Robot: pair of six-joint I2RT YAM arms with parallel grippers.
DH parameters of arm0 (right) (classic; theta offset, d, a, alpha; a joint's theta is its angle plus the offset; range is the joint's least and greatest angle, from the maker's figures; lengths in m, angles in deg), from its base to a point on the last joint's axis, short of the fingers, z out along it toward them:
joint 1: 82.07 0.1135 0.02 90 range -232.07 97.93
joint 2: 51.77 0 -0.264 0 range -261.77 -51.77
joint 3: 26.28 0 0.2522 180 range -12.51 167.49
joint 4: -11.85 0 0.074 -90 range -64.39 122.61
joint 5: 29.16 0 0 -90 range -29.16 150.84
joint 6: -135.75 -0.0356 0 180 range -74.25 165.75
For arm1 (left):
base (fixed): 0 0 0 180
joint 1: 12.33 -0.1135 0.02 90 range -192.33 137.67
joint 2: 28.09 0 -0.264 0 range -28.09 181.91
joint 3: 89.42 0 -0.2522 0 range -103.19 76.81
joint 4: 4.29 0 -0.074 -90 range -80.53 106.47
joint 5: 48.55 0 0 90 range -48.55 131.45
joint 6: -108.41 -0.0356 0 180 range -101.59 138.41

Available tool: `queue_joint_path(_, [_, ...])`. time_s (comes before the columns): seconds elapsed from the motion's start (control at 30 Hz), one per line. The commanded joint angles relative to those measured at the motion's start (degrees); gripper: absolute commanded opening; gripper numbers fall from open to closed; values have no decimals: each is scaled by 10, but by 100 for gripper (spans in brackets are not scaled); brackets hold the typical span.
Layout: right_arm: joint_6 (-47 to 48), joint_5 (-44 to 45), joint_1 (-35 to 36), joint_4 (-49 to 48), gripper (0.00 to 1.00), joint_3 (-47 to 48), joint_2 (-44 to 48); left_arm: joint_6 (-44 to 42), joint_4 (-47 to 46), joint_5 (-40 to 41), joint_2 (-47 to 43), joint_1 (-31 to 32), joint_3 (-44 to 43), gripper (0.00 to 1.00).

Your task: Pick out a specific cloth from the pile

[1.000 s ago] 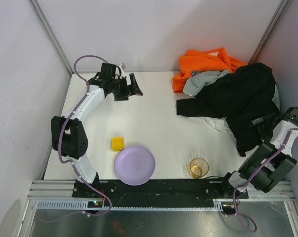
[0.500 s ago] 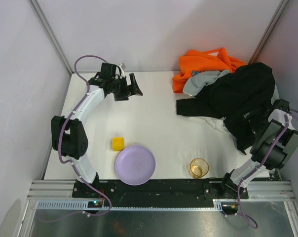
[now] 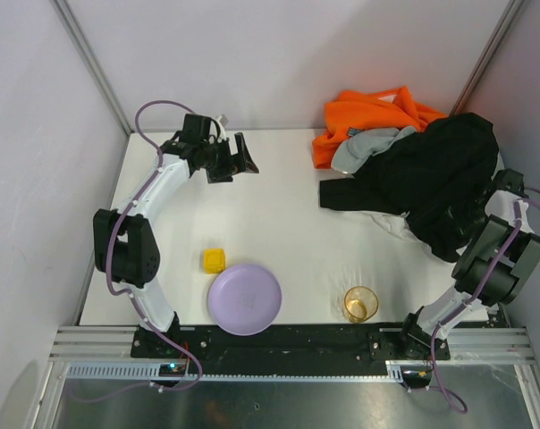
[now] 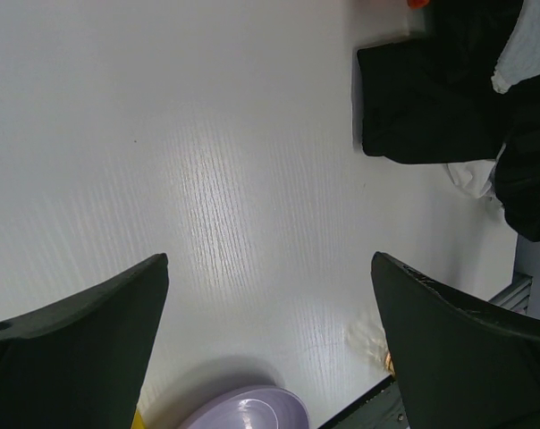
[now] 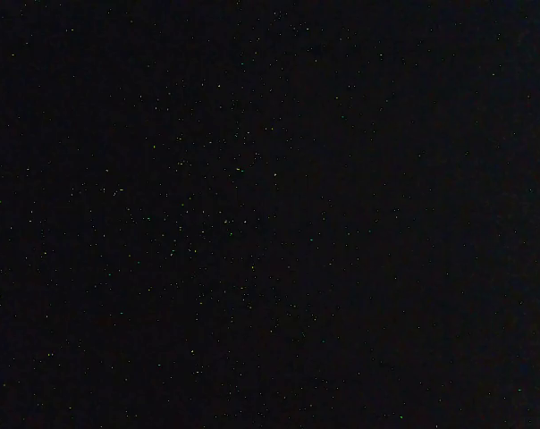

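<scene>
— How is the cloth (image 3: 393, 223) expected to handle?
— Light, limp and thin, it is judged. Only a white edge is seen under the black garment (image 3: 431, 179) at the near side of the pile (image 3: 368, 121); that edge is best pinched.
— The pincers?
— The left pincer (image 3: 241, 159) is spread wide, well apart from it. The right pincer (image 3: 502, 186) is buried at the pile's right edge, near the cloth; its state cannot be told.

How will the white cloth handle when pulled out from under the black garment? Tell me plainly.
Likely floppy: the white cloth lies thin and wrinkled on the table. Probably light, but only an edge shows from under the black garment, so pulling it may drag or snag that garment. It is unlikely to roll or break.
</scene>
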Motion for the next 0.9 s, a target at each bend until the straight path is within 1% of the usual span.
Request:
queue_joint_path(0.0, [-2, -23, 4, -5, 1, 77, 52, 3, -6, -5, 6, -2, -20, 100])
queue_joint_path(0.1, [-4, -32, 8, 13, 0, 140, 45, 3, -6, -10, 17, -2, -33, 100])
queue_joint_path(0.17, [0, -32, 15, 37, 0, 213, 23, 4, -6, -13, 25, -2, -42, 100])
queue_joint_path(0.3, [9, -25, 41, 104, 0, 416, -59, 7, -6, -14, 37, -2, -60, 99])
queue_joint_path(0.4, [-1, -29, 59, 157, 0, 609, -139, 13, -6, -15, 43, -2, -69, 100])
queue_joint_path(0.43, [-7, -33, 62, 168, 0, 680, -170, 15, -6, -14, 43, -2, -71, 100])
queue_joint_path(0.5, [-36, -54, 66, 166, 0, 766, -213, 19, -6, -12, 42, -2, -73, 100])
queue_joint_path(0.53, [-56, -68, 67, 144, 0, 780, -224, 21, -7, -10, 42, -2, -73, 100])
queue_joint_path(0.57, [-79, -80, 67, 121, 0, 769, -226, 23, -6, -9, 40, -2, -73, 100])
queue_joint_path(0.67, [-122, -103, 68, 33, 0, 710, -212, 26, -6, -4, 38, -2, -74, 100])
queue_joint_path(0.73, [-131, -110, 70, 16, 0, 691, -220, 29, -6, -2, 38, -2, -74, 100])
queue_joint_path(0.87, [-122, -122, 76, 22, 0, 685, -256, 34, -6, -2, 40, -2, -77, 100])
